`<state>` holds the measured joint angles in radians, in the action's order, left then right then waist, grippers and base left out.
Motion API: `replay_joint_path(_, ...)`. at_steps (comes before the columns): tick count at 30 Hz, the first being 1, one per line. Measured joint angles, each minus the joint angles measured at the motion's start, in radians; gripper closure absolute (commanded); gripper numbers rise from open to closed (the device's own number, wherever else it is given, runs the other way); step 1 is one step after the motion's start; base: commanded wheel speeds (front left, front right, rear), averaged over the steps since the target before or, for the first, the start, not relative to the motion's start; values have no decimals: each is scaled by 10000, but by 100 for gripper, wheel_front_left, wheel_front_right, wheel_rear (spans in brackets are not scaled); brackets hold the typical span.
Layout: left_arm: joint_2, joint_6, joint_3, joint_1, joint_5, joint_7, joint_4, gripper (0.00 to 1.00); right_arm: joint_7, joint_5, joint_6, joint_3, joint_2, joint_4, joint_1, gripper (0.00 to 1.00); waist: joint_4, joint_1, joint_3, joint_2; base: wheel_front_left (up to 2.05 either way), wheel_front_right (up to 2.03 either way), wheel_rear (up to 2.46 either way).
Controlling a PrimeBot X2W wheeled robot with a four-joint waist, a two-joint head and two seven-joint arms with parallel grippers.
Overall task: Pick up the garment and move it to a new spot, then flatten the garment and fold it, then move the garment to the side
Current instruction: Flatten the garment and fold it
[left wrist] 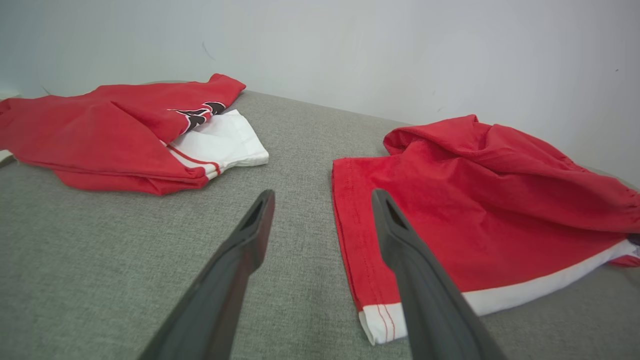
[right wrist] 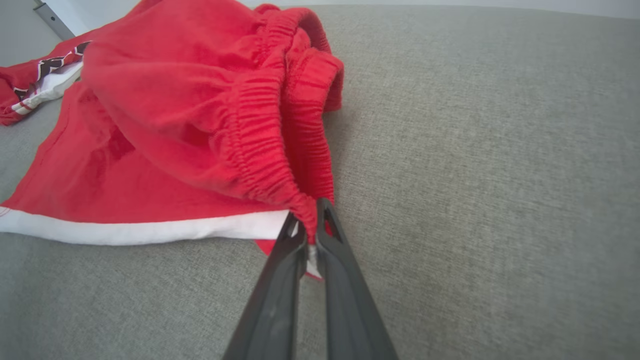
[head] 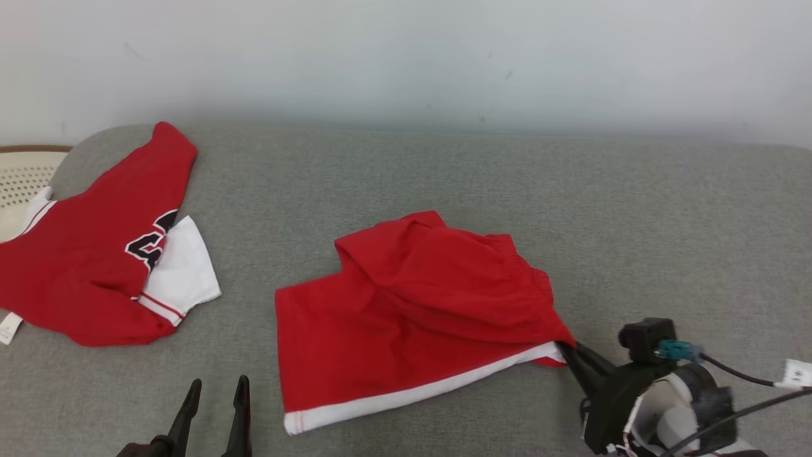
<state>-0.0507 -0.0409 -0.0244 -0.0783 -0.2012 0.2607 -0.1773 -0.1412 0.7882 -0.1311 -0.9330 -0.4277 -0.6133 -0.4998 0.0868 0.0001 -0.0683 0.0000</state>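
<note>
The garment (head: 412, 304) is a pair of red shorts with a white side stripe, lying rumpled on the grey cushion. My right gripper (head: 566, 348) is shut on the corner of its elastic waistband (right wrist: 280, 165), the cloth pinched between the tips of my right gripper (right wrist: 306, 220). My left gripper (head: 216, 386) stands open near the front edge, left of the shorts' hem, with nothing between its fingers. In the left wrist view the left gripper (left wrist: 320, 197) points at the shorts' (left wrist: 475, 200) left hem, its right finger (left wrist: 400, 235) overlapping that edge.
A red jersey (head: 95, 254) with a white sleeve and black print lies at the far left. A pale perforated basket (head: 22, 178) sits beyond the cushion's left end. A white wall rises behind. Bare grey cushion (head: 666, 222) stretches to the right.
</note>
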Motion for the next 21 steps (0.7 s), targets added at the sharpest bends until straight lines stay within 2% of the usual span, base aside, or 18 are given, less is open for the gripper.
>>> replay_joint_path(6, 0, 73, -69, 133, -2, 0, -77, 0, 339, 257, 0, 554, -537, 1256, 806, 100, -251, 0, 119, 0, 0, 0, 0)
replay_joint_path(14, 4, 73, -132, 183, -2, 0, -157, 0, 1440, 811, 0, 1145, -894, 3335, 2160, 100, -309, -2, 401, 0, 0, 0, 0)
replay_joint_path(20, 2, 77, -69, 375, -2, 0, -217, 0, 2280, 825, 0, 1605, -1124, 4075, 3067, 100, -302, -3, 558, 0, 0, 0, 0)
replay_joint_path(21, -2, 77, -56, 374, -2, 0, -230, 0, 2291, 686, 0, 1766, -1118, 4057, 3149, 64, -307, -2, 572, 0, 0, 0, 0)
